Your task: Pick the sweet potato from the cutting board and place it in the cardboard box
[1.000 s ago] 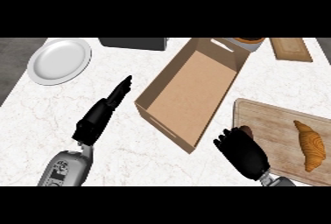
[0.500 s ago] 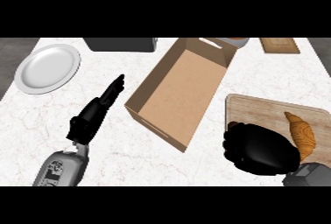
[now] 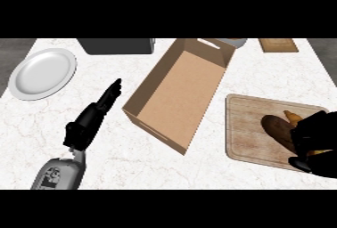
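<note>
Counter (image 3: 263, 71); sweet potato (image 3: 276, 128) half-hidden.

cardboard box (image 3: 178, 95) between plate (image 3: 41, 74) and cutting board (image 3: 253, 129)

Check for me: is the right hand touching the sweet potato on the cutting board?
Cannot tell. In the head view the right hand overlaps the sweet potato on the cutting board, hiding part of it, with no visible gap or plain contact.

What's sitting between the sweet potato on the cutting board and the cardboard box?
Nothing visible: bare counter separates the cutting board from the cardboard box. The right hand already overlaps the sweet potato.
</note>
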